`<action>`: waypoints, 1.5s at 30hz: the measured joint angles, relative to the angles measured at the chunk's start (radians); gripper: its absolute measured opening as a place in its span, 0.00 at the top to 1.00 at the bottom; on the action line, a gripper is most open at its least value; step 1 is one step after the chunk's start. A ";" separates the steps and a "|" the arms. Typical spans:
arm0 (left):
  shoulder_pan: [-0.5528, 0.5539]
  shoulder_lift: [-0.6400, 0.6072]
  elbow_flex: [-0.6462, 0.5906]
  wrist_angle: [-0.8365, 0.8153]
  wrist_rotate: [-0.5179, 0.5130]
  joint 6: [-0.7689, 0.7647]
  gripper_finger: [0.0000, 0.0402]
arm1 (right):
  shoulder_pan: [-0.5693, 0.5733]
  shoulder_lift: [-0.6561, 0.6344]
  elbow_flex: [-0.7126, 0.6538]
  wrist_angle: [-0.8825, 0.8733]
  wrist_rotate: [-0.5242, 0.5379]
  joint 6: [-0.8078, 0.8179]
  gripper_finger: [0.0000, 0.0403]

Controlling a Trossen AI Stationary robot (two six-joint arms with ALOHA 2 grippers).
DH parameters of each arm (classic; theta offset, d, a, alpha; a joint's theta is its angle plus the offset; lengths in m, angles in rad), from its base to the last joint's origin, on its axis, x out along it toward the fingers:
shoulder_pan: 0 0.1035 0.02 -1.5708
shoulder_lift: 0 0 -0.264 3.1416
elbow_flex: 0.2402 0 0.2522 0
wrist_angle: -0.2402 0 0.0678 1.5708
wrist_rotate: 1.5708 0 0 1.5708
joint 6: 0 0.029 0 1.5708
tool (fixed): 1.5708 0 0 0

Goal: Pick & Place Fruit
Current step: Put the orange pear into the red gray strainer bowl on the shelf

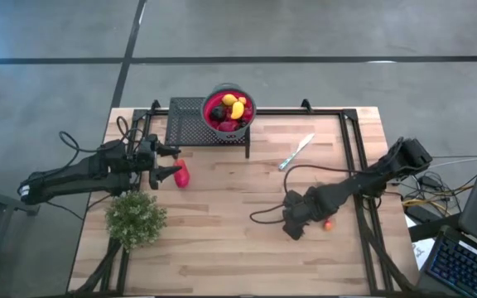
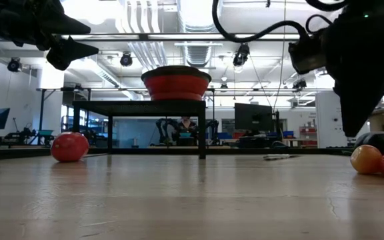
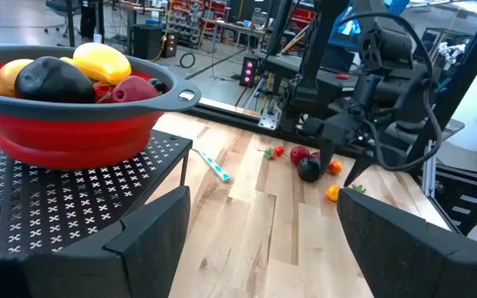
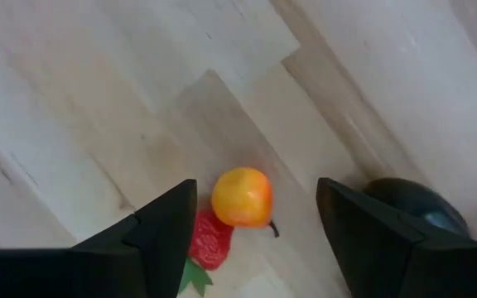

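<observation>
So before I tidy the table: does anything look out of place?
A silver knife lies loose on the wood beside the rack. A few fruits still sit scattered on the table under the right gripper, not in the red bowl.

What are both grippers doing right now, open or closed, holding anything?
Left gripper: open, empty, beside the black mesh stand.
Right gripper: open, empty, above the small orange-yellow toy fruit on the wooden table.
</observation>
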 joint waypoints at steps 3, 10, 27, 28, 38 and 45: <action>0.000 0.000 0.000 0.000 0.000 0.000 0.22 | 0.008 0.000 -0.021 0.050 -0.005 0.000 0.42; 0.000 0.000 0.000 0.000 0.000 0.000 0.22 | 0.022 0.000 -0.051 0.091 -0.008 0.011 0.43; 0.000 0.000 0.000 0.000 0.000 0.000 0.22 | 0.024 0.000 -0.145 0.168 -0.003 0.022 0.44; 0.000 0.000 0.000 0.000 0.000 0.000 0.22 | 0.024 0.000 -0.149 0.177 -0.003 0.020 0.45; 0.000 0.000 0.000 0.000 0.000 0.000 0.22 | 0.024 0.000 -0.170 0.203 0.000 0.014 0.52; 0.000 0.000 0.000 0.000 0.000 0.000 0.22 | 0.024 0.000 -0.171 0.218 0.003 -0.004 0.57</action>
